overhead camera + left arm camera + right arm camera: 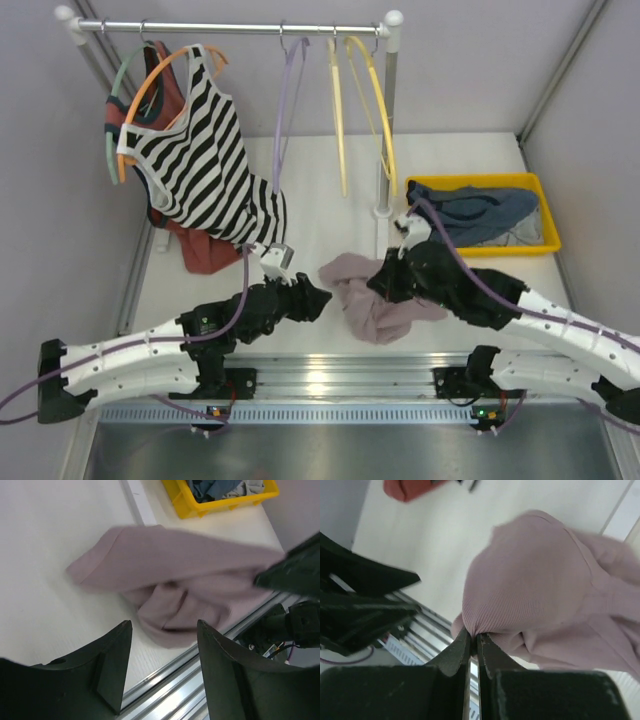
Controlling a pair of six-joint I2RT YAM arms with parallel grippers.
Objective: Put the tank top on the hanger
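Tank top (pixel 378 302): dusty pink-mauve fabric, bunched and hanging above the white counter (pixel 320 190) near its front edge, between the two tools; one fold is caught by the right tool.
Right tool (pixel 386 283): fingers pressed together on a bunched fold of the tank top; in the right wrist view the fabric gathers to a point exactly where the fingertips meet.
Left tool (pixel 318 298): fingers spread with nothing between them, just beside the left side of the tank top and not touching it; the left wrist view shows the cloth hanging beyond the two dark fingertips.
Hanger (pixel 287 110): thin lavender arc, hooked on the metal rail (pixel 240 27) at the back, bare, well apart from the tank top.
Neighbours on the rail: to the left, a black-and-white striped top (pixel 200 160) on an orange hanger (pixel 165 68), with a rust-red garment (pixel 205 252) behind it; to the right, pale yellow hangers (pixel 355 100).
Yellow bin (pixel 480 181): at the right rear of the counter, holding blue-grey clothes (pixel 480 212).
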